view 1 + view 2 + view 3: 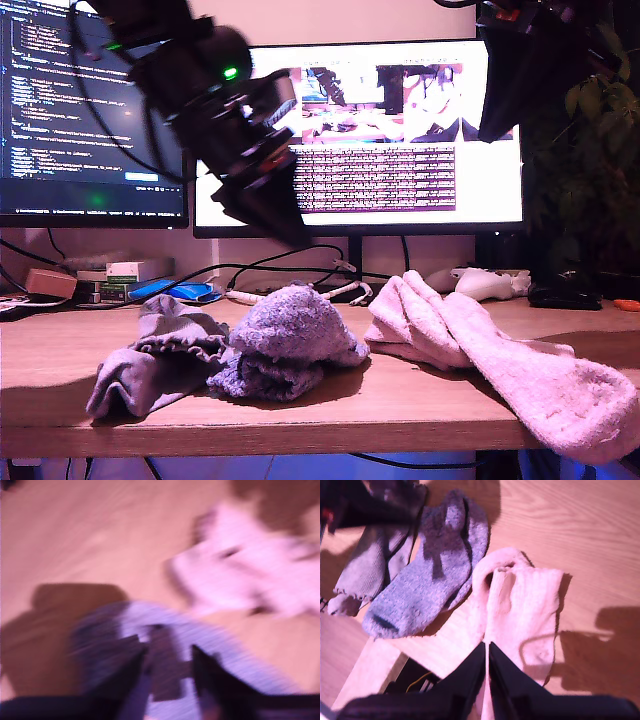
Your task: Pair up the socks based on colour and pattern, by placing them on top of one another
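Three heaps across the surface (380, 405) in the exterior view: grey socks (150, 365) at lower left, blue-purple socks (290, 340) in the middle and touching the grey, pink socks (480, 350) at lower right, toe end hanging over the front edge.

My first end effector (167, 665), at upper left in the exterior view, hangs well above the blue-purple heap; jaws parted to a moderate gap, nothing clearly between them, though heavily blurred. My second end effector (487, 657) over the pink heap, jaws pressed together, apparently holding nothing.

Risks, as judgement:
- Snagging both blue-purple layers, or the grey cuff beside them, on a descent with parted jaws; cause: heaps touching, fuzzy knit catching easily.
- Dragging the pink heap off the front edge; cause: overhang and loose terry.
- Missing the fabric altogether; cause: fast motion, hinted at by the blur.

Count, from the second wrist view:
- Grey (365, 575): seemingly two, partly hidden by a dark arm.
- Blue-purple (427, 575): two, one upon the other.
- Pink (520, 605): two, overlapping.
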You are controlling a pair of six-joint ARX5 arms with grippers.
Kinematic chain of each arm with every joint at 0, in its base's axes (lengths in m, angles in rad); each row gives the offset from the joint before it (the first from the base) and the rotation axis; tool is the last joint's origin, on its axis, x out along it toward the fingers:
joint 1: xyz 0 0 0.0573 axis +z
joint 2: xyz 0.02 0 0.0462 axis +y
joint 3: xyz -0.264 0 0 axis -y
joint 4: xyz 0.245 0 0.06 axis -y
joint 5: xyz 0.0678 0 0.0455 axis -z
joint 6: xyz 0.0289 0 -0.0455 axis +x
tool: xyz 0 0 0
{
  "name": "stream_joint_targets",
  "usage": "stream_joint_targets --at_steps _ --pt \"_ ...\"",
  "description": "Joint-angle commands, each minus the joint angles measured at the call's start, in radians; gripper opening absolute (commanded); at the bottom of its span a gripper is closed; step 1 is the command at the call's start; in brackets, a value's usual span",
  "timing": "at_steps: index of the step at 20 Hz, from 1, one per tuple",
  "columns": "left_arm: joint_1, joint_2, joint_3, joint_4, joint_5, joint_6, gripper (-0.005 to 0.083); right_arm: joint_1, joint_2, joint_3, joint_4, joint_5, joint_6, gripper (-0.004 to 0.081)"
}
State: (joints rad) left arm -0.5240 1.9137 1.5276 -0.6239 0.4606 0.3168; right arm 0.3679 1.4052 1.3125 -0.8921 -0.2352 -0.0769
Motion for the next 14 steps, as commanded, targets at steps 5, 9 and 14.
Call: stream_joint_targets --at_steps 5,9,14 --pt "-0.044 0.017 -0.007 -0.001 -0.002 -0.090 -0.0019 0.007 0.077 -0.039 0.107 -0.001 0.006 -0.0013" --pt "-0.037 0.017 -0.007 -0.050 -0.002 -0.111 -0.0019 0.012 0.201 -0.039 0.197 -0.001 0.085 0.0039" --pt "-0.034 0.017 -0.007 -0.062 -0.004 -0.110 -0.0019 0.018 0.320 -0.039 0.259 -0.002 0.101 0.0190"
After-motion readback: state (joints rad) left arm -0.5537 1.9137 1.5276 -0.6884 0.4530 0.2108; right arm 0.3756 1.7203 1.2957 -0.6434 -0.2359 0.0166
